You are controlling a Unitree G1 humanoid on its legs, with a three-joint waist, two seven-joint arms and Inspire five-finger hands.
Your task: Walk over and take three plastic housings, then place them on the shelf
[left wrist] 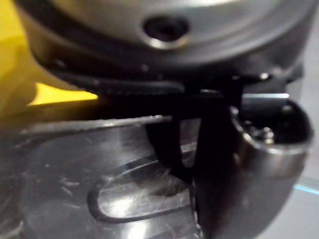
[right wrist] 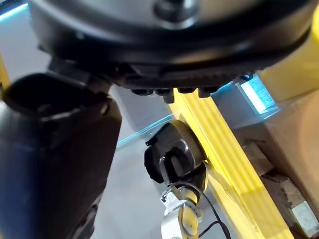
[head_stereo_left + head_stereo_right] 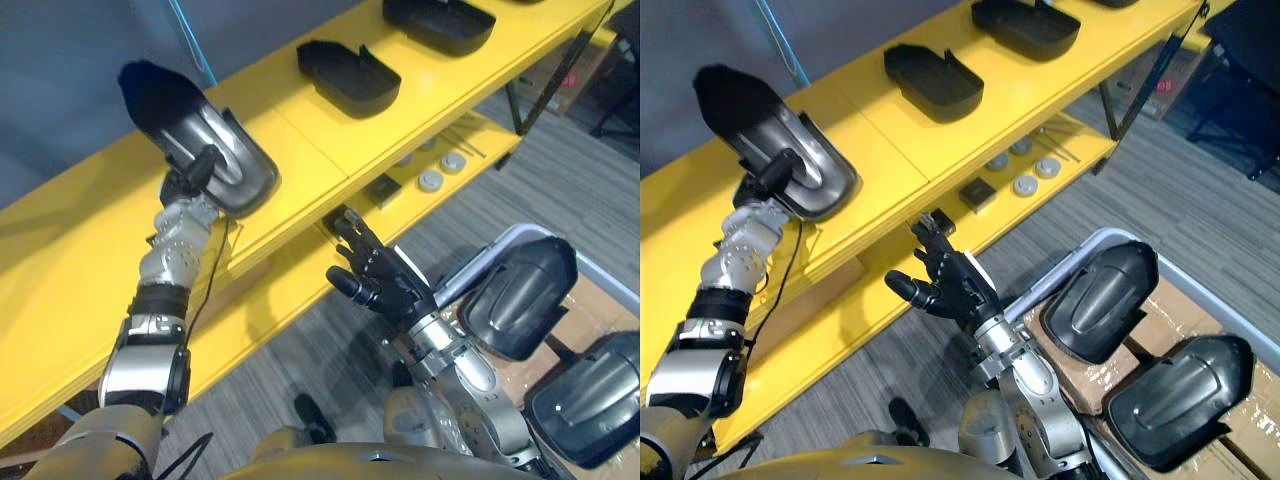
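The left robot hand (image 3: 200,178) is clamped on a housing (image 3: 245,165). Its thumb lies on the shiny inner side and its fingers are tucked under, so the part cannot slip. It holds the housing tilted, open side up, over the near end of the shelf (image 3: 310,150). I cannot tell if the housing's edge touches the yellow top board yet. A second housing (image 3: 348,75) and a third housing (image 3: 438,22) lie flat farther along the same board. They are open side up, in a row and well apart. The bare spot by the hand looks like the place kept for this one, so I think the job is close to done. The right robot hand (image 3: 385,280) hangs lower, near the edge of the lower board. Its fingers are straight and spread and it holds nothing, likely to stay out of the way. On the robot's right a bin (image 3: 1080,250) holds two spare housings (image 3: 520,295), round side up.
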